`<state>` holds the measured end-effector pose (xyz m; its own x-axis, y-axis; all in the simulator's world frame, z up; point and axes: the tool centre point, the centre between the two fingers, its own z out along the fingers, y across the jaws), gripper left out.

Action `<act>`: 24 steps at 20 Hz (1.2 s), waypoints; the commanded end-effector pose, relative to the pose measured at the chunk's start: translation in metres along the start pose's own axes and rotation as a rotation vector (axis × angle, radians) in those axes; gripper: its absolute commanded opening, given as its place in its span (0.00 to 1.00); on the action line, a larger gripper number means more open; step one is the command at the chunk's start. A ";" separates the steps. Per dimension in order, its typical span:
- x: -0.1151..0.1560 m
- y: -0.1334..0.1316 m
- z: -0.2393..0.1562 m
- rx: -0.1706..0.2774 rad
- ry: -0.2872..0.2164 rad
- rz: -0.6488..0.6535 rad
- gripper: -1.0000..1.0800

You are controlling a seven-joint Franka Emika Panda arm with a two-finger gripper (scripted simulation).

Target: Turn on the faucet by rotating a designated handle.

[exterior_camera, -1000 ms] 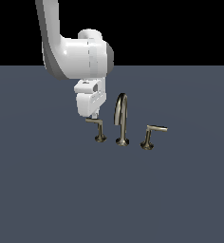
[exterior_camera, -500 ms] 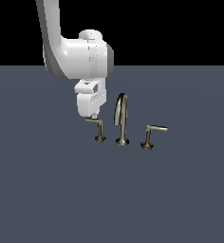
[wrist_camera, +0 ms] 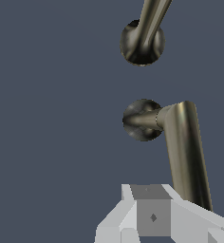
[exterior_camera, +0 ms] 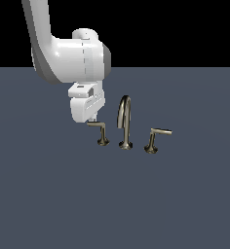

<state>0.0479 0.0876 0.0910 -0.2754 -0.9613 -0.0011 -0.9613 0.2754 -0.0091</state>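
Observation:
The faucet stands on the dark grey surface, and its arched spout (exterior_camera: 124,116) is in the middle. The designated handle (exterior_camera: 100,130) is the duller lever at the exterior view's left, with its thin arm pointing left from its post. My gripper (exterior_camera: 93,119) hangs straight down over the free end of that arm, and its fingers look shut with nothing between them. In the wrist view the gripper (wrist_camera: 152,216) lies right beside the lever arm (wrist_camera: 185,147), touching or nearly touching it. The handle's post (wrist_camera: 141,119) and the spout base (wrist_camera: 142,40) lie beyond.
The larger lever handle (exterior_camera: 156,136) with a brighter pale arm stands at the exterior view's right of the spout. The flat dark grey surface (exterior_camera: 115,204) stretches all around the faucet.
The hand has edged slightly to the exterior view's left. The lever arm's angle looks unchanged.

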 end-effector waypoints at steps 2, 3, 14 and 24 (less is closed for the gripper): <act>0.000 0.003 0.000 -0.001 0.000 -0.015 0.00; 0.000 0.007 0.000 -0.001 0.000 -0.015 0.00; 0.004 0.044 0.000 -0.007 0.001 -0.009 0.00; 0.023 0.055 0.000 -0.003 -0.002 -0.022 0.00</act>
<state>-0.0036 0.0882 0.0910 -0.2462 -0.9692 -0.0095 -0.9691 0.2463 -0.0142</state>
